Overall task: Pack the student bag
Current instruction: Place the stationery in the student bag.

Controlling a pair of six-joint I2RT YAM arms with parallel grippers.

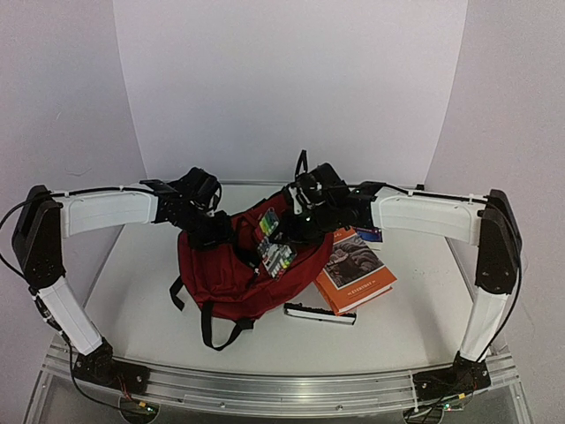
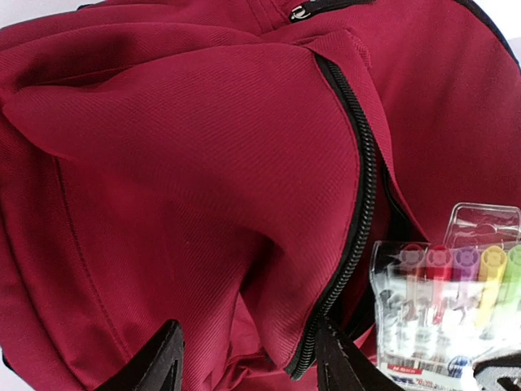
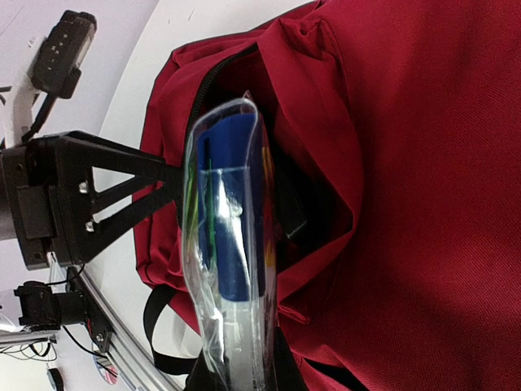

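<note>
Top external: marker pack (image 1: 274, 248) in student bag (image 1: 221, 276); book (image 1: 356, 274) beside.

left end effector (image 2: 248, 366) fingers (image 2: 163, 362) mostly cut off at the bottom edge

Bright even light, soft shadows; marker pack (image 3: 224, 269) blurred, glare-streaked.

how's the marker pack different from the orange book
The marker pack is clear plastic showing coloured pens; the orange book is opaque. The marker pack is gripped by the right hand at the opening of the student bag; the orange book lies flat on the table, untouched. Neither is fully packed.
</note>
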